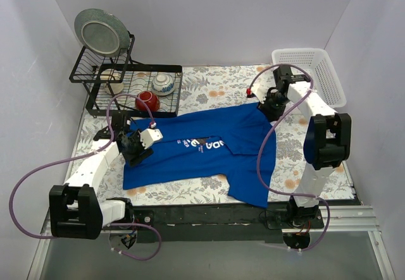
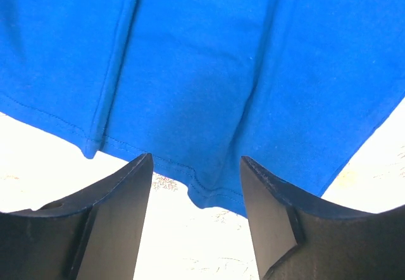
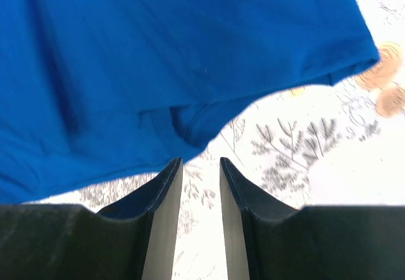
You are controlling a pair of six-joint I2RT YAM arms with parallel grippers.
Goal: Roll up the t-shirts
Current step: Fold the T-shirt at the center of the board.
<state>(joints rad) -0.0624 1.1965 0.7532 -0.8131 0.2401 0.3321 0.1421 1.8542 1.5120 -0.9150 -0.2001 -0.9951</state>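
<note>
The royal-blue t-shirt lies spread and partly folded on the floral cloth, with white lettering showing near its middle. My left gripper is at the shirt's left edge. In the left wrist view the gripper is open, with the shirt's hem just beyond the fingertips and nothing between them. My right gripper is at the shirt's far right corner. In the right wrist view the gripper stands narrowly open over the bare cloth, with the shirt's edge just ahead of it.
A black wire dish rack stands at the back left with a grey plate, a patterned bowl and a red bowl. A white plastic basket stands at the back right. White walls enclose the table.
</note>
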